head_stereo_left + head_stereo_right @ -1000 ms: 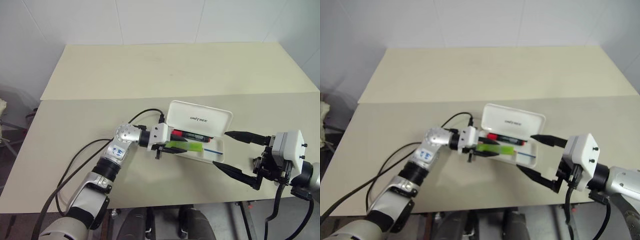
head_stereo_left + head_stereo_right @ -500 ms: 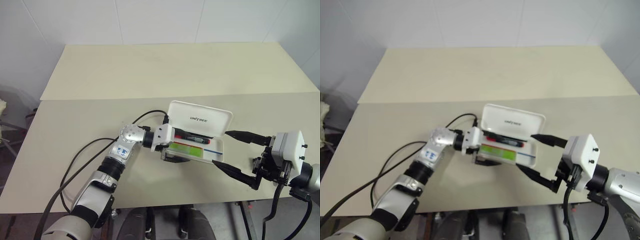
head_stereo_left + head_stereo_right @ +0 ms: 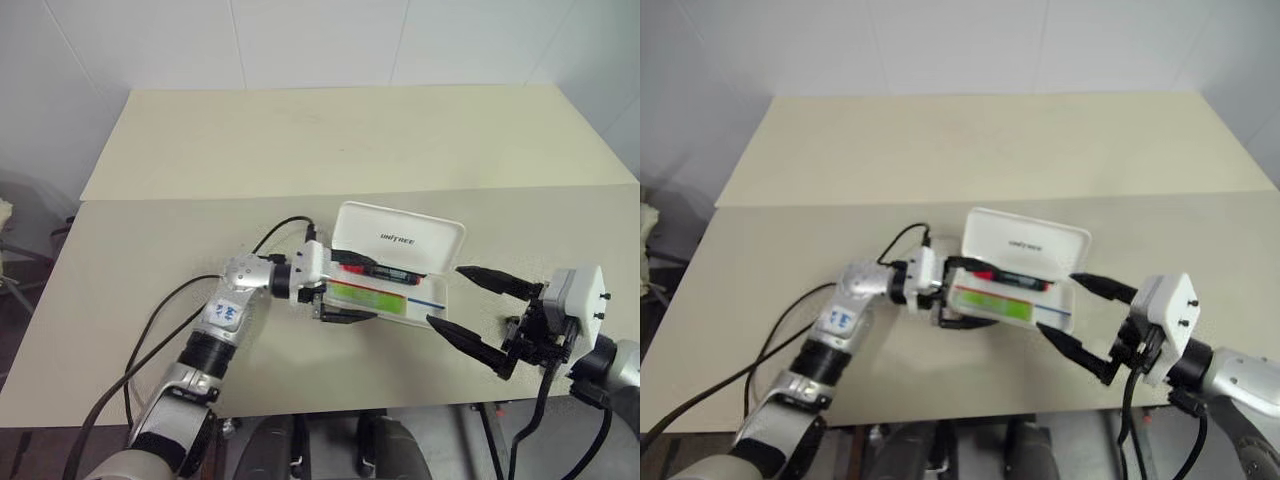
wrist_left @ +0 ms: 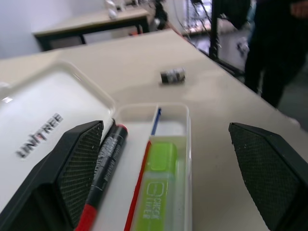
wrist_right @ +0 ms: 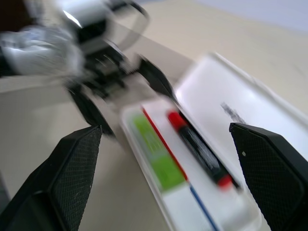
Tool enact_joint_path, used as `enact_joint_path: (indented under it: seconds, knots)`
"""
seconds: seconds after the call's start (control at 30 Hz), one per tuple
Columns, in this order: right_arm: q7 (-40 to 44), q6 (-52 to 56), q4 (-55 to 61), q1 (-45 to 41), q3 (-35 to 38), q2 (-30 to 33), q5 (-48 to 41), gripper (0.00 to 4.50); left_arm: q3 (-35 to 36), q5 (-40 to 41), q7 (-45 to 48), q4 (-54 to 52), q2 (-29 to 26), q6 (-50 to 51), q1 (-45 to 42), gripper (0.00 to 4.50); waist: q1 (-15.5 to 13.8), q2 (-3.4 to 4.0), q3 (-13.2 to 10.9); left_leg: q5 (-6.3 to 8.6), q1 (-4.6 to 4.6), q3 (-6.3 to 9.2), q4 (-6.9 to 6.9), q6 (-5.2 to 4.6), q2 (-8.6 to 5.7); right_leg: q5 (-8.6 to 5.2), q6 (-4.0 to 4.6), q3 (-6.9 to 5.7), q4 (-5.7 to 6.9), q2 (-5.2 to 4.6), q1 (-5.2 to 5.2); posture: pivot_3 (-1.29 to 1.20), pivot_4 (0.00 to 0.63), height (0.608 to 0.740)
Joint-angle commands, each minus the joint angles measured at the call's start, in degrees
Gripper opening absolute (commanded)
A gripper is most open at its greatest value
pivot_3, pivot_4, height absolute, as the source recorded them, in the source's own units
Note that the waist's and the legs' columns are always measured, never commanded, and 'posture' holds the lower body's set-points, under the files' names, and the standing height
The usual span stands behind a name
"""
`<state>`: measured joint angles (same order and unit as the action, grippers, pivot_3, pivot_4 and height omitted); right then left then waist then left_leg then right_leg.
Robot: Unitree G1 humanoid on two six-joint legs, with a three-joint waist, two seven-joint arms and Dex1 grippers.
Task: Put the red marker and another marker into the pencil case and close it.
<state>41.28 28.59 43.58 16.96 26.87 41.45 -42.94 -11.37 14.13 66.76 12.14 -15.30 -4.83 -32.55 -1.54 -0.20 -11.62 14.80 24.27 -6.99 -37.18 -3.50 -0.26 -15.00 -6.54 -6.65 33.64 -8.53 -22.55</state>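
1. The surface [image 3: 200, 230] is a pale beige top, made of two slabs with a seam across, and it stands before a white tiled wall [image 3: 300, 40]. In the left wrist view another table [image 4: 91, 21] and a person in dark clothes [image 4: 272, 48] are seen at the far side of the room, and a small dark object [image 4: 172, 75] lies on the surface beyond the case.
2. The pencil case [image 3: 395, 262] is a white hard box with rounded corners. It lies open near the front edge of the surface, between the two arms. Its lid stands up at the back with dark "UNITREE" lettering, and its base holds a thin red-and-blue pencil. Its long axis runs left to right.
3. The left end effector [image 3: 338, 288] is released, with its fingers spread wide at the left end of the case, one finger at each side.
4. The right end effector [image 3: 468, 302] is also released, wide open, just beside the right end of the case and not touching it.
5. The red marker [image 3: 380, 270] lies in the base near the lid, along the case, red cap to the left.
6. The green highlighter [image 3: 365, 297] lies in the base parallel to it, at the front side.
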Motion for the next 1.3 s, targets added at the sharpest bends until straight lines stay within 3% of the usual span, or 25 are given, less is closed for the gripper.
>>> enact_joint_path:
  seconds: [0.03,0.27,0.57,0.93,1.2,1.3]
  knots:
    - [-2.1,-0.6,0.8,1.5,2.8,-0.8,0.9,4.50,1.1,2.2,-1.3,-6.5,-1.3,2.3,2.2,4.48,0.0,0.00,0.0,0.00,0.00,0.00,-0.02,0.00,0.00,0.00,0.00,0.01,0.01,0.00,0.00,0.00,0.150,0.740]
    - [-14.9,0.3,0.3,3.5,0.7,-5.5,12.2,4.50,4.8,3.2,-5.0,-14.6,-6.6,5.7,9.3,4.48,0.2,0.03,0.0,-0.02,-0.09,0.00,0.11,0.08,0.02,-0.03,0.06,0.10,0.03,0.03,-0.04,0.00,0.150,0.740]
    - [-24.0,-3.2,-6.0,2.4,-1.6,-14.9,22.5,4.50,7.4,4.1,-6.6,-14.6,-9.1,6.9,7.5,4.48,0.0,0.09,0.1,0.00,-0.06,-0.02,0.24,0.15,0.02,-0.06,0.10,0.12,-0.04,0.04,-0.11,0.00,0.150,0.740]
    - [-25.3,-5.6,-9.3,7.6,-3.7,-22.3,25.9,4.50,9.3,6.9,-4.1,-14.7,-12.7,8.4,5.5,4.48,0.2,0.13,0.1,0.00,-0.08,-0.12,0.27,0.23,0.05,-0.09,0.14,0.20,0.09,0.10,-0.20,0.00,0.150,0.740]
    - [-24.4,-6.5,-10.1,9.7,-5.3,-23.3,26.2,4.50,8.4,7.1,-5.4,-17.1,-12.3,9.5,6.5,4.48,0.2,0.16,0.1,0.00,-0.08,-0.13,0.33,0.25,0.07,-0.11,0.17,0.29,0.09,0.10,-0.27,0.00,0.150,0.740]
    - [-24.2,-7.4,-11.9,9.1,-5.1,-23.1,26.4,3.88,8.5,7.1,-5.6,-17.5,-12.3,9.6,6.6,4.50,0.2,0.15,0.1,-0.01,-0.07,-0.14,0.38,0.28,0.06,-0.12,0.20,0.30,0.09,0.11,-0.31,0.00,0.150,0.740]
